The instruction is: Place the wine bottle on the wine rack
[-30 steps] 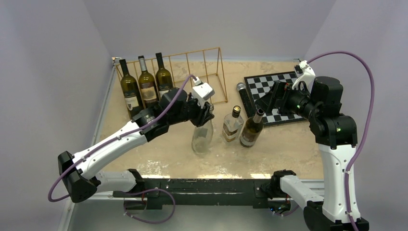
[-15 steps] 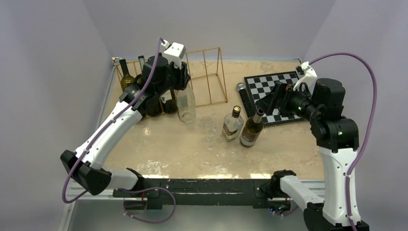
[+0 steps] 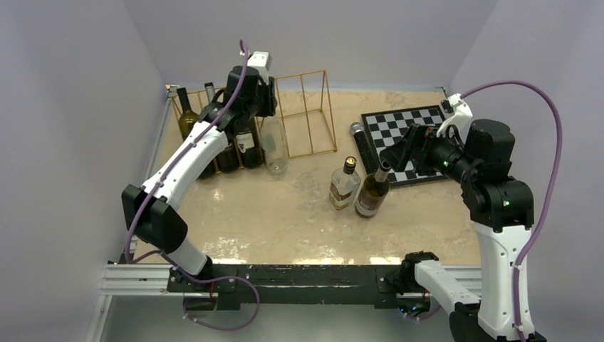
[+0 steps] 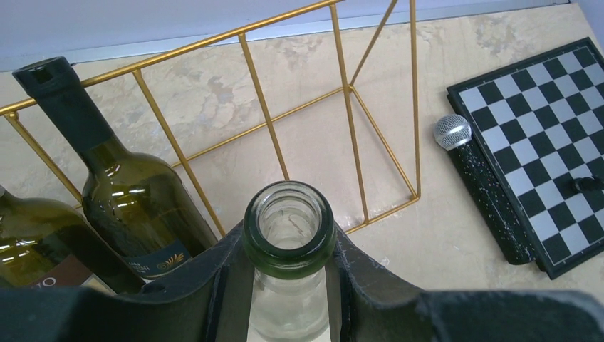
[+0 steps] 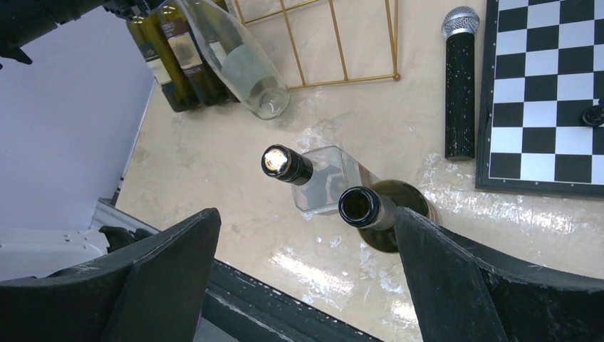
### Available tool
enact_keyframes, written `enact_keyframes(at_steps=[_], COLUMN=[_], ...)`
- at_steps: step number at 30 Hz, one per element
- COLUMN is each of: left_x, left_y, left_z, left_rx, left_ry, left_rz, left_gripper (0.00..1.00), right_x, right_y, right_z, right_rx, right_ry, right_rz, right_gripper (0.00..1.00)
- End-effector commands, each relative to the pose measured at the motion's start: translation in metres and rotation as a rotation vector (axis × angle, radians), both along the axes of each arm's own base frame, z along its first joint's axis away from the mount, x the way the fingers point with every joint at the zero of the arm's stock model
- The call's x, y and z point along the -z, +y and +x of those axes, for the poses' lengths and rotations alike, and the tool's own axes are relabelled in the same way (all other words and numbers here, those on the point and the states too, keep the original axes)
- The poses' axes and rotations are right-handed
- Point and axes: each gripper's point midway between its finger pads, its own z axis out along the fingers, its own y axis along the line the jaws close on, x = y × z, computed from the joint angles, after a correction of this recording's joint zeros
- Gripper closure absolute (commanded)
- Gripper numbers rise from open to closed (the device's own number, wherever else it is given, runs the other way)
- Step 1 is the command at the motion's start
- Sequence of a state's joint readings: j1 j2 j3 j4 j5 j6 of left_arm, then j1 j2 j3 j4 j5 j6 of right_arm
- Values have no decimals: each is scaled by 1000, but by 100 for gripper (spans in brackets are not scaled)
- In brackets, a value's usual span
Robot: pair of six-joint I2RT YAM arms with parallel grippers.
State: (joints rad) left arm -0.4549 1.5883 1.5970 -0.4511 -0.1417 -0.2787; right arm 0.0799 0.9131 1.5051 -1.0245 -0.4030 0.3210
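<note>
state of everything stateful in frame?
wine rack, left slots hold dark bottles, right slots empty
clear bottle, uncapped, held beside them
left hand, shut on clear bottle
right hand, open
square bottle, capped, upright
olive bottle, uncapped, upright
microphone, lying flat

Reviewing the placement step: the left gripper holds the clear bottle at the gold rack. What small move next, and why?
Probably ease the clear bottle down into the wine rack slot beside the dark bottles until its base rests. The left gripper is shut on its neck at the rack, and whether its base is seated cannot be told.
</note>
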Motion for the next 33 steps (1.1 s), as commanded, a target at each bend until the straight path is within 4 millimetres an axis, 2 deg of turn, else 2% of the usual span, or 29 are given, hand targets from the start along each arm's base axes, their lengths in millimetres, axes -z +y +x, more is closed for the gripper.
enact_keyframes(at_steps=[1,9,16,25,33], left_x=[-105,-100,-83,-69,-31], left_y=[6,17,19,10,12], left_z=[25,47,64,69,75], left_rx=[-69,-120,-134,-61,-79], left_ry=[-283,-295,-287,-300,-199], left_rz=[-173,-177,-158,-139,-113], left_gripper=[100,100,100,100,94], right_x=[-8,-4,-2,3,6], right_y=[-4,-5,-7,-8,-9], right_z=[2,0,-1,-3,-4], right_rx=[24,30,37,44,51], right_ry=[-43,-33,-28,-18,-14], right_rz=[-4,-8,-14,-16,-14], right_gripper=[3,3,3,3,3])
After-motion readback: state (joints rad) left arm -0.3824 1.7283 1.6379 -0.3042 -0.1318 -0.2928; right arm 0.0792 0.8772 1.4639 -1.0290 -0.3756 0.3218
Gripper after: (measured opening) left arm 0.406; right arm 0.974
